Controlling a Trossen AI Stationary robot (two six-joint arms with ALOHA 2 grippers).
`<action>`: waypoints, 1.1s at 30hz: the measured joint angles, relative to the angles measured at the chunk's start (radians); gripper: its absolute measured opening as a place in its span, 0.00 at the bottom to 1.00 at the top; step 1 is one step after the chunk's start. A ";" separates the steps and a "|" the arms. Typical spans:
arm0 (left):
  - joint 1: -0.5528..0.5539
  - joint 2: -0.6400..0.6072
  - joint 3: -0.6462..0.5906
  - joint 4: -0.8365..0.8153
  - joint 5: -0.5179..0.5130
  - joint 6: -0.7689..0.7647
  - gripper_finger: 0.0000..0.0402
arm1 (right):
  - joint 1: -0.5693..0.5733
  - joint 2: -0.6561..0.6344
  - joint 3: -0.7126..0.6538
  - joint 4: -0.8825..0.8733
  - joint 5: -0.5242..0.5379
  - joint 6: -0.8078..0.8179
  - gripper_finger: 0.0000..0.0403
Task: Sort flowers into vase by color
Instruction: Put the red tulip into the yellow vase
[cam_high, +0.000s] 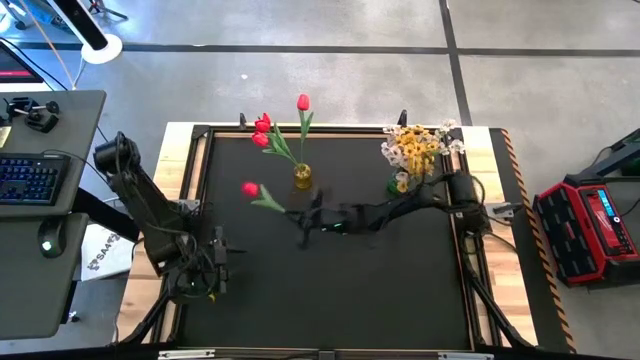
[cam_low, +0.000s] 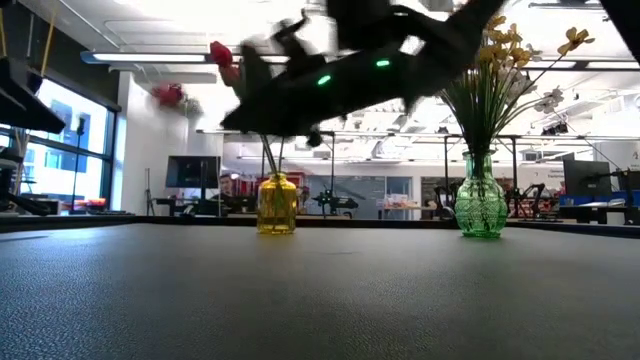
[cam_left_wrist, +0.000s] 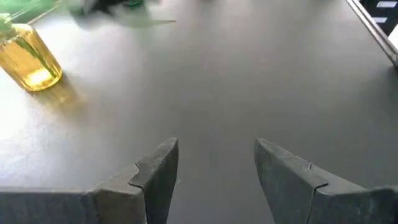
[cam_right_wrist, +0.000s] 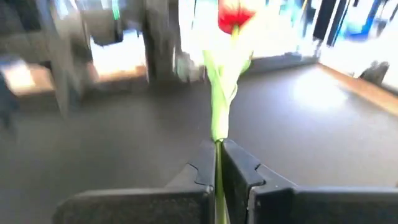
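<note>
My right gripper (cam_right_wrist: 217, 149) is shut on a red tulip (cam_high: 250, 189) and hovers near the table's middle (cam_high: 300, 216), just in front of the yellow glass vase (cam_high: 302, 177). That vase holds three red tulips (cam_high: 262, 125) by their stems. A green glass vase (cam_low: 481, 205) farther right holds bushy yellow and white sprays (cam_high: 420, 148). My left gripper (cam_left_wrist: 216, 152) is open and waits over bare mat near the table's left side (cam_high: 220, 262). My right gripper pinches the tulip's green stem (cam_right_wrist: 217, 134) between its two fingers, right at the base of the leaves. The fingers come level from the table's right side, and the stem runs on along them. The tulip is lifted clear, its red bud (cam_right_wrist: 235, 15) pointing toward the table's left.
The black mat (cam_high: 340, 300) is bare in its near half. A raised frame runs round the table's edge (cam_high: 200, 180). A desk with a keyboard (cam_high: 30, 180) stands off the table's left, and a red case (cam_high: 590, 225) off its right.
</note>
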 joint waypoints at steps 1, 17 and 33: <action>-0.012 0.016 0.000 0.005 -0.016 -0.014 0.50 | -0.004 -0.032 -0.066 0.116 -0.004 -0.001 0.00; 0.285 0.176 -0.057 0.497 0.090 0.658 0.42 | 0.034 -0.059 -0.258 0.943 -0.387 -0.186 0.00; 0.698 0.084 -0.312 1.689 0.807 1.387 0.32 | 0.100 -0.057 -0.079 0.946 -0.427 -0.296 0.00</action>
